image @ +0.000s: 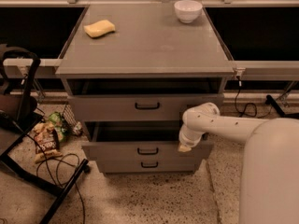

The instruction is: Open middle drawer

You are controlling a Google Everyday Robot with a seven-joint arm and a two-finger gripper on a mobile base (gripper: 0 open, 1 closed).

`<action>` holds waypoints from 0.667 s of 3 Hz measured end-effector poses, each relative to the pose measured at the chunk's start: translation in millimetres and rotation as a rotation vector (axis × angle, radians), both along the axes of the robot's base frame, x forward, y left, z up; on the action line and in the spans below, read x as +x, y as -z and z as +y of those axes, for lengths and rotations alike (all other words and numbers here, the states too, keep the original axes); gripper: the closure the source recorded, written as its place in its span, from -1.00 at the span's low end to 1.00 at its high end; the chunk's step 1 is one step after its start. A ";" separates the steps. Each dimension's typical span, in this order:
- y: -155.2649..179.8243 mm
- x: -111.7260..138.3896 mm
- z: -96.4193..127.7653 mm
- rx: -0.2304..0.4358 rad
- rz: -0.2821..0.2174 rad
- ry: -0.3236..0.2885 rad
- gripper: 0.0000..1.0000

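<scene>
Gripper (183,148) seemingly against middle drawer (117,151)

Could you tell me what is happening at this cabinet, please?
A robot arm is working at a grey cabinet with three drawers. Its gripper is low against the right end of the middle drawer, to the right of the drawer's small black handle. That drawer stands partly pulled out, with a dark gap above its front. A yellow sponge and a white bowl sit on top.
</scene>
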State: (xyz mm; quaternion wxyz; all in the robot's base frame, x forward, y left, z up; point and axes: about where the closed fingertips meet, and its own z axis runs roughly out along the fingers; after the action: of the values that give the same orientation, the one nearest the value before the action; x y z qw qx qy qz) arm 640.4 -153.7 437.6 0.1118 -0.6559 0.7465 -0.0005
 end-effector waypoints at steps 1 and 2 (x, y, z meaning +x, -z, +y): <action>-3.3 -0.4 -1.7 -0.003 0.001 0.002 0.86; -11.1 -17.2 -19.6 -0.020 0.024 0.039 1.00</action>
State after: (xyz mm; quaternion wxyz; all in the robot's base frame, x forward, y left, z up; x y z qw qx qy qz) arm 623.2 -173.4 448.8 0.0961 -0.6421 0.7606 -0.0021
